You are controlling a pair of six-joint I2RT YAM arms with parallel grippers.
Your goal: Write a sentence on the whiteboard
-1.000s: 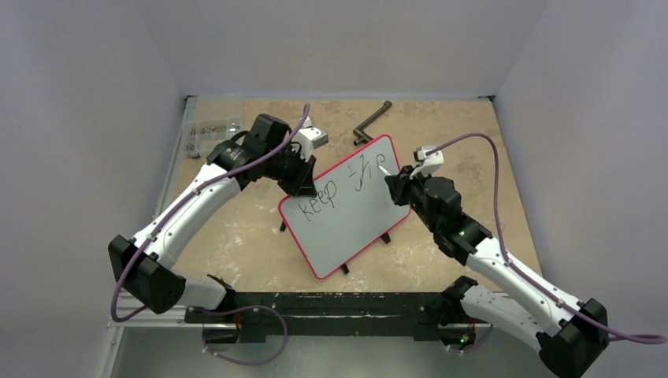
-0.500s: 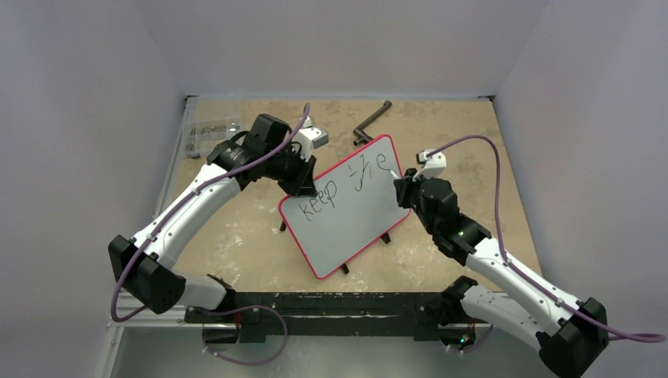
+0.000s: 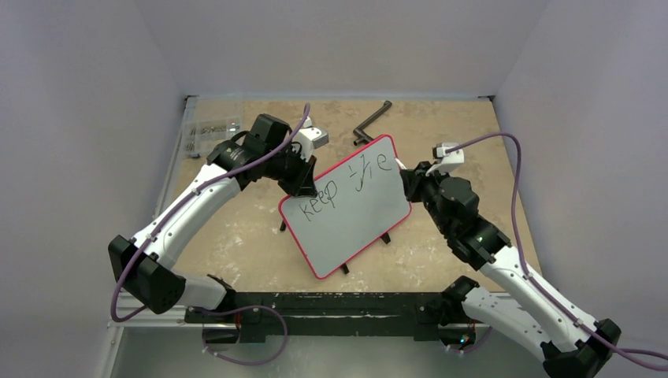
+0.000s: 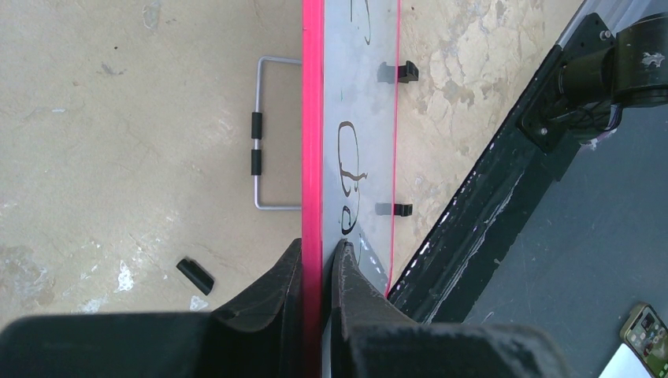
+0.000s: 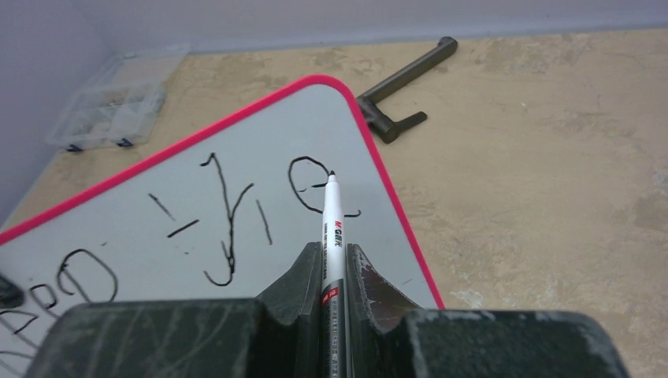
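Clamps the left claw [image 4: 319, 248] narrow on the red rim of the whiteboard [image 3: 350, 220], one finger on each face of the board; grips it at the far-left edge in the overhead view. Shows the board running straight ahead of that claw, almost edge-on, in the left wrist view; catches two small black feet [image 4: 403, 72] jutting from the opposite edge, to the claw's right. Reads just ahead of those fingers the first loops of the sentence [image 3: 319, 198], "keep the" in black along the top of the board.

Pinches the right claw [image 5: 334, 252] tight on a white marker [image 5: 330, 220], barrel straight out between the fingers, black tip forward. Holds that tip to the right of the "e" that ends the second word, near the board's rounded far corner; cannot tell whether the tip touches the surface. Places the right claw just beside the board's right edge in the overhead view, facing the left claw across the writing.

Finds a dark L-shaped tool [image 5: 402, 87] beyond the marker tip and to its right, on the tan table [image 3: 236, 228]; spots a clear plastic box [image 5: 118, 110] far ahead and left of the right claw, by the wall. Picks out, left of the left claw and beside the rim, a bent wire bracket [image 4: 264, 134] with two black sleeves; notes a small black piece [image 4: 194, 276] nearer the fingers.
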